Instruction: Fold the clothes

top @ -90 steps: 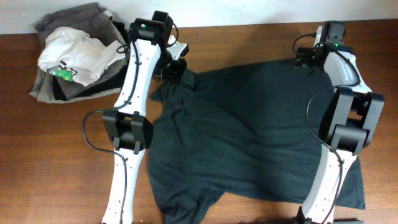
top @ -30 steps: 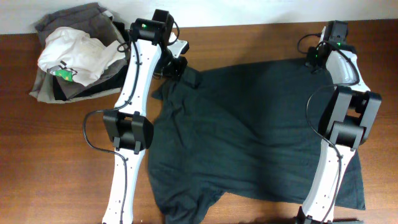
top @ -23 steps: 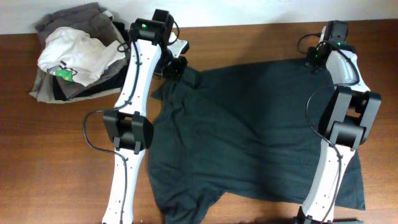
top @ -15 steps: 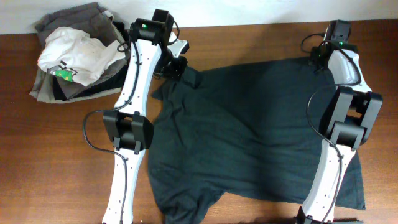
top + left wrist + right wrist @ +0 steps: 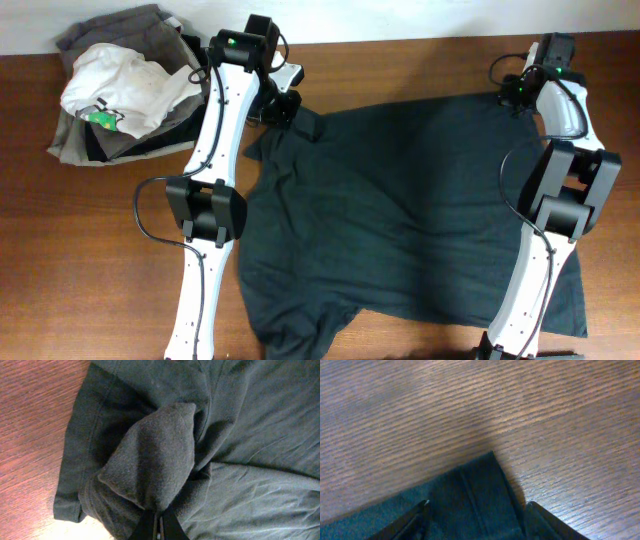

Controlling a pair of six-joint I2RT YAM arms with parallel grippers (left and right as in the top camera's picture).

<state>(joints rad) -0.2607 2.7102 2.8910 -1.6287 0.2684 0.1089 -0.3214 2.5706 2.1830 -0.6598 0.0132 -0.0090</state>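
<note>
The dark teal-black T-shirt [image 5: 400,210] lies spread over the middle and right of the brown table, creased. My left gripper [image 5: 283,108] is shut on a bunched fold of the T-shirt [image 5: 155,460] at its far left corner; the closed fingertips [image 5: 159,522] pinch the cloth. My right gripper [image 5: 518,97] is open at the shirt's far right corner. In the right wrist view the two fingers [image 5: 476,506] straddle the hemmed corner of the T-shirt [image 5: 465,500], which lies flat on the wood.
A pile of grey folded garments [image 5: 110,140] with a white garment with a green mark [image 5: 125,85] on top sits at the far left. Bare wood [image 5: 90,260] lies left of the shirt. The table's far edge runs just behind both grippers.
My right gripper has moved a little right and back, toward the shirt's far right corner. The left gripper and its hold have not changed.
</note>
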